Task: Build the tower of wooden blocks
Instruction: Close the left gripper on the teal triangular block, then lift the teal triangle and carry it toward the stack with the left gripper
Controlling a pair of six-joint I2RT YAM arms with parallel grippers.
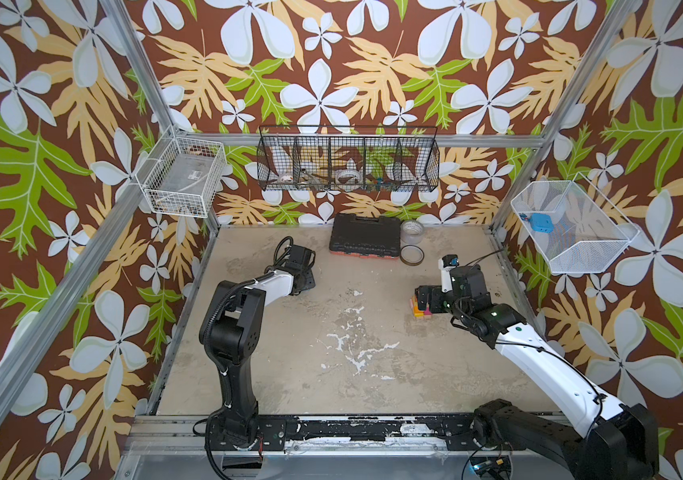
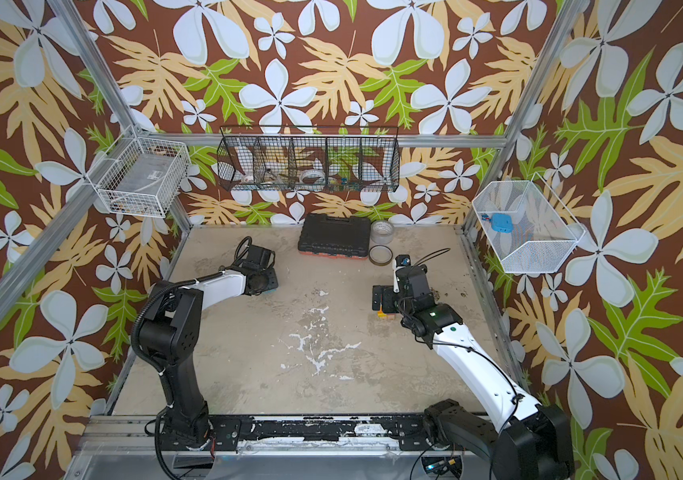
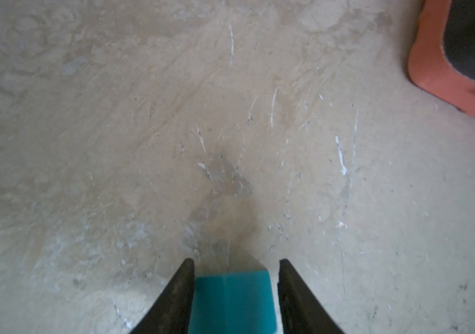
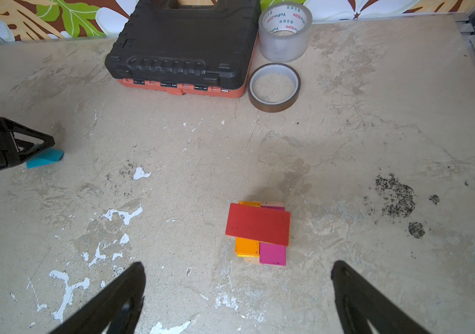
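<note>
Teal wedge (image 3: 232,300) first: it sits on the bench (image 3: 115,144) on the left side, toward the back and near the black tool case (image 4: 184,49). It lies between the fingers (image 3: 178,295) of your left gripper (image 3: 236,261). One finger lies against its side, and a thin strip of bench shows by the other, so I cannot tell whether it is pinched. Its ridge line runs lengthwise between the fingers, along the gripper's reach.

The tower (image 4: 259,234) stands well apart from the wedge, across the bench on the right. A red brick (image 4: 256,219) lies flat as its top layer, a little skewed over the orange brick (image 4: 247,246) and magenta brick (image 4: 272,254) beneath.

Your right gripper (image 4: 237,263) hangs over the tower with its fingers spread wide and nothing between them. In both top views it hides most of the stack.

So the left arm has the piece, while the right arm is nearer to where it goes. As I judge it, the wedge must travel rightward across the middle. Move the right gripper off the tower first, or the two may meet above the red brick.
</note>
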